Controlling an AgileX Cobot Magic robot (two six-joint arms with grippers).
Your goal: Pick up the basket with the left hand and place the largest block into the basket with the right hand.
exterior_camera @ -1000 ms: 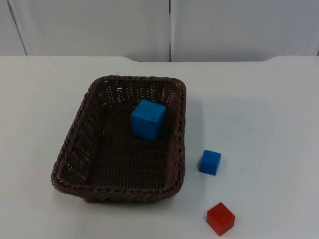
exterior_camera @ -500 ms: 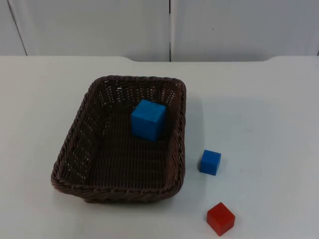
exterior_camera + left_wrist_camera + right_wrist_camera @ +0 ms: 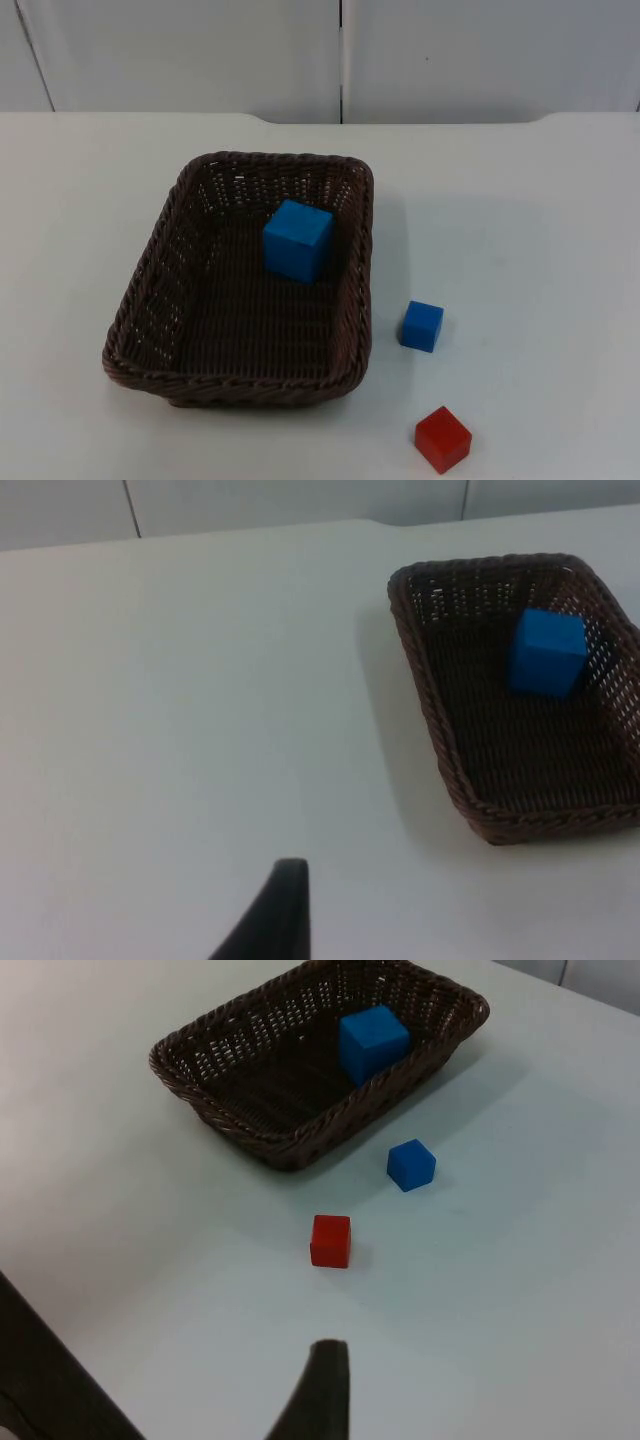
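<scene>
Basket of dark brown wicker sits on the white table, left of centre in the top view, with its long sides running from near to far. We see the large blue block lying inside it, toward the far right corner and close to the right wall; whether it touches that wall we cannot tell. From the left wrist view the same basket lies well ahead of the arm, with the large blue block on its woven floor, and from the right wrist view the basket holds that block near its far end.

Outside the basket, a small blue block rests on the table just to the right of the basket's right wall, apart from it. A red block sits nearer to us and slightly right of the small blue one, also apart. In the right wrist view the small blue block and the red block lie between the basket and the arm.

One black fingertip of the left gripper hangs above bare table, well away from the basket. One fingertip of the right gripper hangs over bare table short of the red block. We cannot tell how wide either gripper's fingers stand.
</scene>
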